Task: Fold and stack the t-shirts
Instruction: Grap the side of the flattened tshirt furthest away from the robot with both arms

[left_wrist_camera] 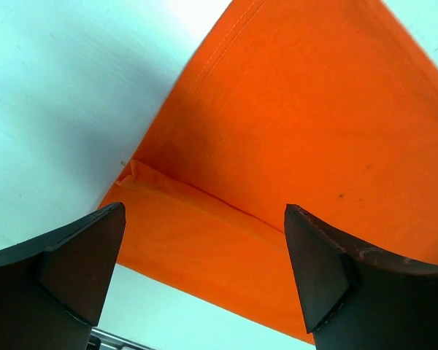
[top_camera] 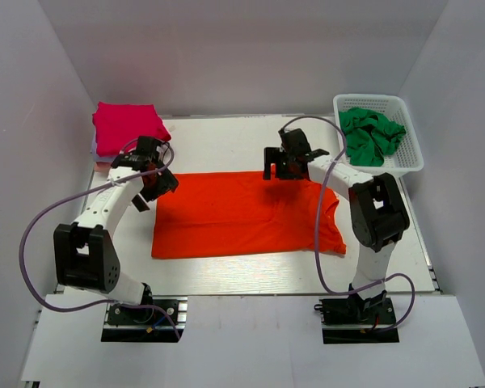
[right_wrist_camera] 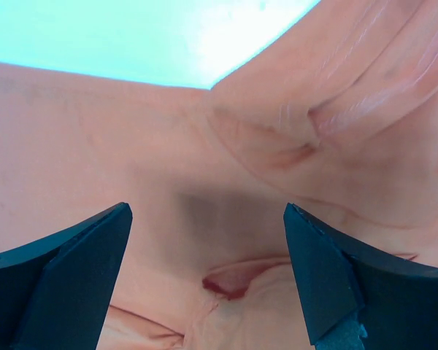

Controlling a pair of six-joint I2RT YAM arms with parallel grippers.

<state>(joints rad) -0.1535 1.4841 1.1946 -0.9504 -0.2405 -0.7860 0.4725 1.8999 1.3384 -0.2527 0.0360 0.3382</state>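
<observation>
White walls close in a white tabletop point(top_camera: 226, 275). The orange-red t-shirt point(top_camera: 242, 214) lies spread across the middle of it as a broad rectangle, its neck end toward my right arm. A folded magenta t-shirt point(top_camera: 128, 125) sits at the far left corner on something paler. At the far right, a green t-shirt point(top_camera: 372, 136) lies crumpled in a white basket point(top_camera: 408, 158).

My left end effector point(left_wrist_camera: 204, 219) hangs with its jaws wide over the shirt's far left corner. The left wrist view shows a stitched hem edge with a second layer of cloth tucked under it. My right end effector point(right_wrist_camera: 204, 215) is just as wide and holds nothing. It hovers over the far edge near the neck, where the cloth is creased and puckered.

I judge the step in hand to be pinching the far edge at both ends and carrying it toward me for a lengthwise fold. To do that well:

- On the left, I should come down right at the corner so both layers go between the jaws and the tucked part does not slide out.
- On the right, I should grip at the edge itself, not in the wrinkled middle. A grab there would bunch the fabric.
- Both sides should close at matching points, lift together just enough to clear the cloth below, and travel level.
- The far edge should be laid squarely on the near edge before I let go.
</observation>
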